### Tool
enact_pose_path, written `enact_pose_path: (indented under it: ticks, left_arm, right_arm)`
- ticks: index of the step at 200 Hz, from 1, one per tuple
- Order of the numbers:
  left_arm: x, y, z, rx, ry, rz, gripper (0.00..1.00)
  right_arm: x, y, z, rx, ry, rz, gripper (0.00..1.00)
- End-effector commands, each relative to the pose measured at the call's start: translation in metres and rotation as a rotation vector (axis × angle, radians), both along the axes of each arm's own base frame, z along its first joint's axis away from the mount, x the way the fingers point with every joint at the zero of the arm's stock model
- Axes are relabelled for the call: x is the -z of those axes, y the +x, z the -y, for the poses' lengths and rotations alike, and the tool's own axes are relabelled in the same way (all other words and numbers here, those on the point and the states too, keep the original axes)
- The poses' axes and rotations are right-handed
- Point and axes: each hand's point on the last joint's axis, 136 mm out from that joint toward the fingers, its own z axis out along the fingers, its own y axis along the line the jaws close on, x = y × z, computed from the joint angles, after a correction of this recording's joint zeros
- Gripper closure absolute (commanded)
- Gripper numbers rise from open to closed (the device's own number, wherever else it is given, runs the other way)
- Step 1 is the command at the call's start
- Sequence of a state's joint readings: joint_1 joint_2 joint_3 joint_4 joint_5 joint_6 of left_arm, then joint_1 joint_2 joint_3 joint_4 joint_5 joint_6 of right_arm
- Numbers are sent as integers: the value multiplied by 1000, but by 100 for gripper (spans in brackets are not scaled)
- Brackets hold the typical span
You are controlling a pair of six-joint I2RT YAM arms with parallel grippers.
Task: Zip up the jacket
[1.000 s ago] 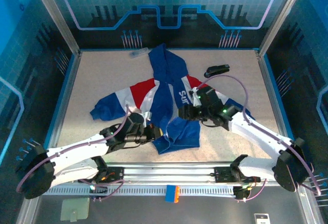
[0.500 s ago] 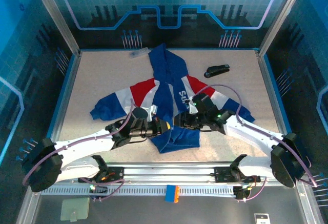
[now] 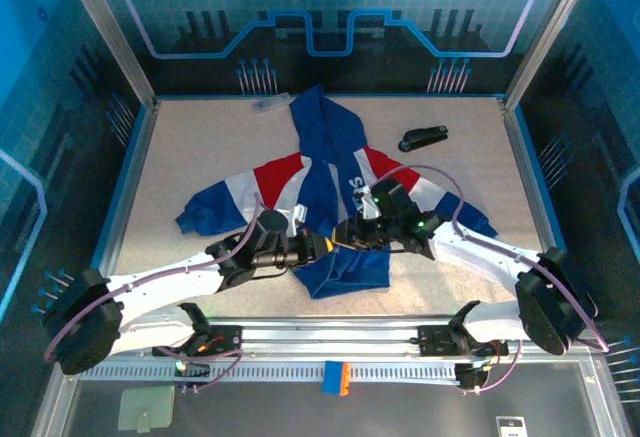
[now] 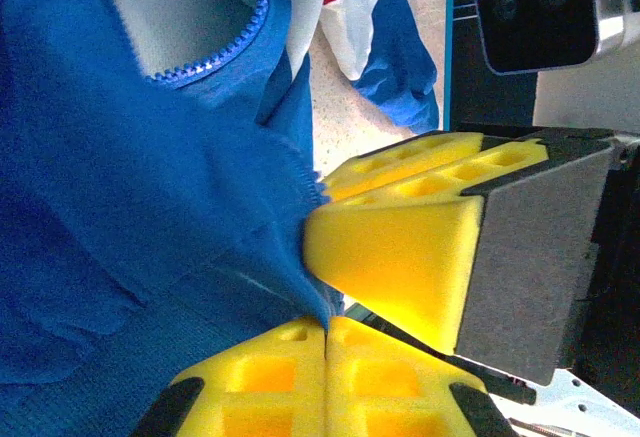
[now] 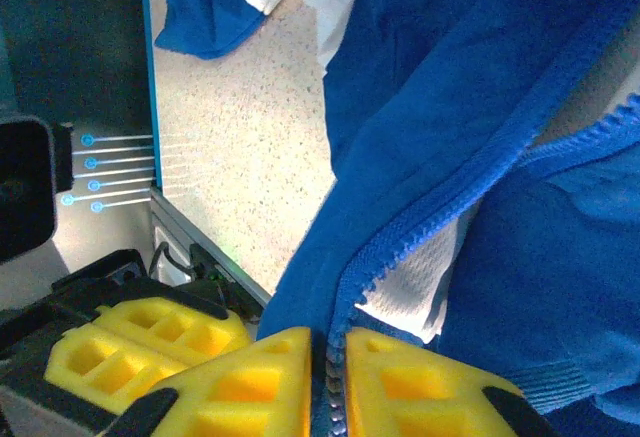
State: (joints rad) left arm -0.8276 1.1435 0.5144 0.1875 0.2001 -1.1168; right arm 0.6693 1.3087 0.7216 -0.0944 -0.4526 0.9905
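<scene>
The royal-blue jacket (image 3: 322, 172), with red and white bands, lies open in the middle of the table, hood pointing away. Its lower front is bunched between the two grippers. My left gripper (image 3: 322, 246) is shut on a fold of blue fabric (image 4: 200, 217) at the front edge, its fingertips (image 4: 290, 357) pressed together. My right gripper (image 3: 352, 234) is closing on the jacket's zipper edge, and blue zipper teeth (image 5: 400, 247) run up from between its pads (image 5: 255, 377). The two grippers almost touch. In the left wrist view the right gripper's yellow fingers (image 4: 400, 247) sit just beside mine.
A small black stapler-like object (image 3: 423, 138) lies at the back right of the table. A small clear item (image 3: 270, 104) rests near the back wall. Metal rails border the near side.
The right gripper has slid left along the jacket's front until it meets the left gripper. The left arm pushed right and is still moving. The lower hem lies nearly as before.
</scene>
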Motion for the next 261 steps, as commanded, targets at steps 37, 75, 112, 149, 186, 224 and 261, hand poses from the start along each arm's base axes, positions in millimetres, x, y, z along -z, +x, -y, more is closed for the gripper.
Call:
enact_pose_path:
  ticks: [37, 75, 112, 149, 186, 224, 261]
  left_arm:
    - [-22, -11, -26, 40, 153, 75, 73]
    - [-49, -13, -56, -17, 191, 144, 50]
    - [-61, -12, -64, -46, 131, 176, 48]
    - [-79, -10, -37, 25, 3, 195, 55]
    - [-90, -5, -9, 108, -57, 190, 66]
    - [-94, -5, -6, 113, -76, 201, 68]
    - [-89, -7, -4, 107, -127, 171, 74]
  right_arm:
    - [-40, -2, -16, -134, 22, 132, 99]
    - [-59, 4, -11, -145, -29, 202, 100]
    - [-69, 0, -10, -173, -36, 215, 100]
    - [-80, -5, -7, -201, -70, 207, 100]
    - [-85, -5, -13, -203, -44, 175, 100]
    - [-80, -3, -13, -167, -33, 153, 100]
    - [-77, -2, -17, -128, 18, 110, 100]
